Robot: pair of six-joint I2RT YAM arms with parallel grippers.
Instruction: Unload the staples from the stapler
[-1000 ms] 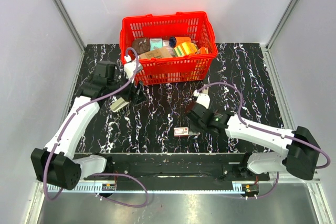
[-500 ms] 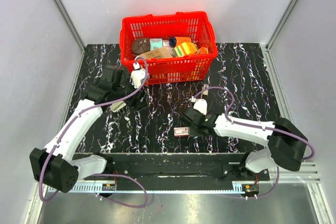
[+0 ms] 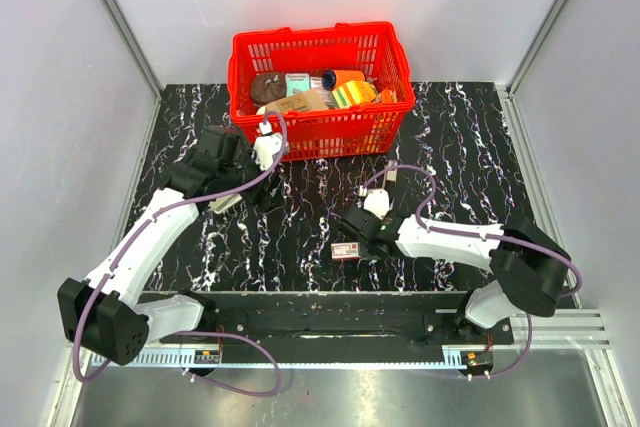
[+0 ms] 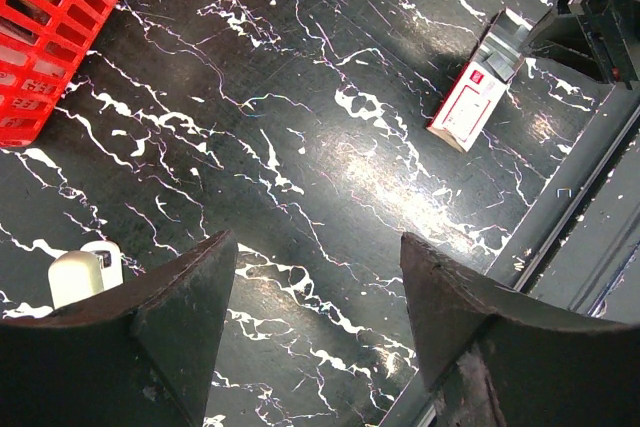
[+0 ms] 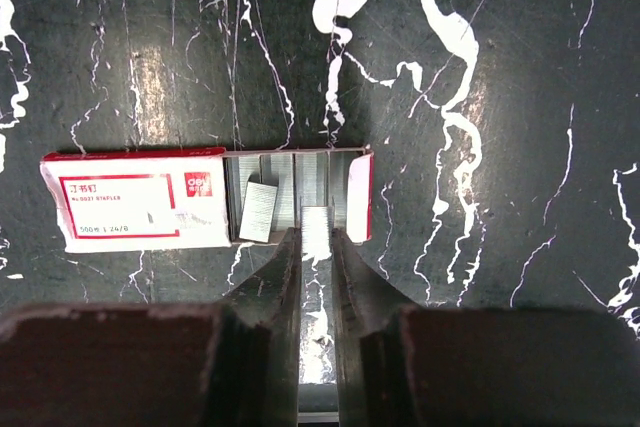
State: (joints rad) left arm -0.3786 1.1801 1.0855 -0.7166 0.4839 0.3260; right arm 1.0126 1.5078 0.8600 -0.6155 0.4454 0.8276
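Note:
The pale grey-beige stapler (image 3: 225, 202) lies on the black marble table, just left of my left gripper (image 3: 256, 187). One end of it shows in the left wrist view (image 4: 85, 273), left of the fingers. My left gripper (image 4: 318, 277) is wide open and empty above bare table. My right gripper (image 3: 353, 239) hovers at the open red-and-white staple box (image 3: 346, 251). In the right wrist view my right gripper (image 5: 316, 237) is shut on a strip of staples (image 5: 316, 219), its tip at the box's open tray (image 5: 290, 187). The tray holds more strips.
A red basket (image 3: 318, 133) full of assorted items stands at the back middle, close behind the left gripper; its corner shows in the left wrist view (image 4: 50, 37). The black rail (image 3: 320, 312) runs along the table's near edge. The staple box (image 4: 468, 105) lies near that rail.
My right gripper has moved left and nearer, down to the staple box. My left wrist has shifted slightly right, toward the basket; the stapler stays on the table.

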